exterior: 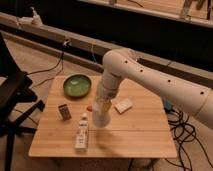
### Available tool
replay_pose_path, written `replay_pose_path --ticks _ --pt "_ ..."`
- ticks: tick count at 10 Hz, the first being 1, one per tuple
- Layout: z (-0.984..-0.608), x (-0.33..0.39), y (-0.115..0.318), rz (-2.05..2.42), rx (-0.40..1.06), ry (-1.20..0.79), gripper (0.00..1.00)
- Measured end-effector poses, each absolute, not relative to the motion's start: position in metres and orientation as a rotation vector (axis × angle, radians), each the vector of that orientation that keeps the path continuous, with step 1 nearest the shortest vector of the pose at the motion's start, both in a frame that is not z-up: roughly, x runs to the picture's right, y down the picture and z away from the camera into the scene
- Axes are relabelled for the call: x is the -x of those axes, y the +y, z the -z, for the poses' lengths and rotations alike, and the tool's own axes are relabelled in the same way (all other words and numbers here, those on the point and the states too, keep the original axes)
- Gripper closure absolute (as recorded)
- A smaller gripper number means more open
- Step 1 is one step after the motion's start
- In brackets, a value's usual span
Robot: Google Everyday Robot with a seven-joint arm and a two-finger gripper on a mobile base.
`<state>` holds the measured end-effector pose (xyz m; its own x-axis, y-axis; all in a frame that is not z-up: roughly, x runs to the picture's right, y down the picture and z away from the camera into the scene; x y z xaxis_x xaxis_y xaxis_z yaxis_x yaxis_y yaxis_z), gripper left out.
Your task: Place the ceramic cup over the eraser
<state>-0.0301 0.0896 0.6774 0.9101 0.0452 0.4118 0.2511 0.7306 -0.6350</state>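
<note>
gripper: in the air over mid-bench; we cannot tell its grip.
eraser: upright, apart from the cup, sideways toward the chair, near the bowl.
bottle: lies flat, roughly between them, nearer the front edge.
next: we judge the cup must still go over the eraser.

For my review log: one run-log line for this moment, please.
pincer: in the air above the table | eraser: upright, uncovered, apart from cup | step: cup not yet over eraser
</note>
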Motion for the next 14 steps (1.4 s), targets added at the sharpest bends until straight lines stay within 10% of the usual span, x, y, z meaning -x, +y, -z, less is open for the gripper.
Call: replay_pose_path --ticks 4,14 --pt "-0.694 0.057 0.128 0.102 0.746 -0.443 1.0" --pt "-0.677 0.1 0.013 0.103 0.636 -0.547 1.0"
